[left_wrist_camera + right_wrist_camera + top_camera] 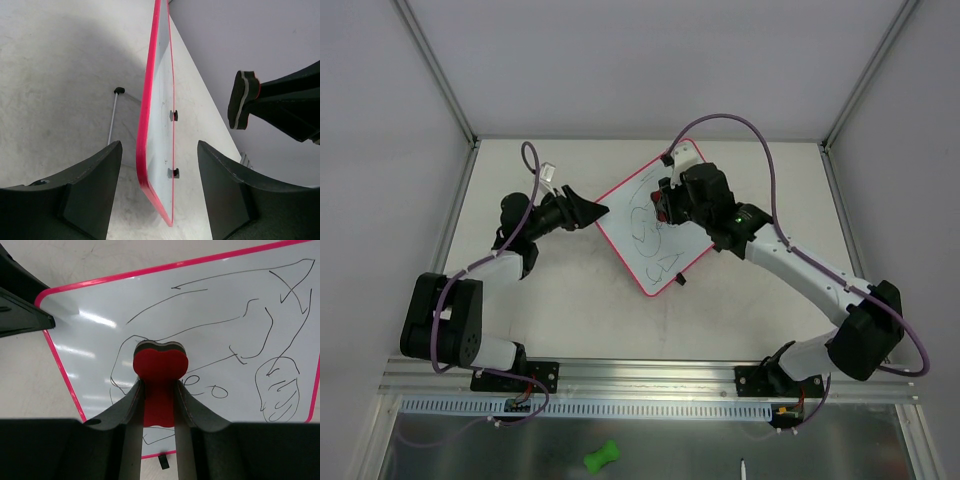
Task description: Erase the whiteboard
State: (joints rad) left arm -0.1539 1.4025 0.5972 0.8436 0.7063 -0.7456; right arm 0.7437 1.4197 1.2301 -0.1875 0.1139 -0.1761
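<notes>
Because the left claw [592,214] is open, with the left corner of the whiteboard [640,240] between its fingers but not pinched, nothing holds the board down. The board stands propped up at a slant on legs, in the middle of the top view, turned like a diamond. The right claw [159,390] is closed tight on the red eraser [160,362], which seems to hang just above the black scribbles [270,385].

If the eraser pushes down and rubs, I think the board could slide or spin away, and the marks would not all come off. A hard push could also twist the eraser in the claw. Rubbing toward the left side of the top view could bump the two claws together.
</notes>
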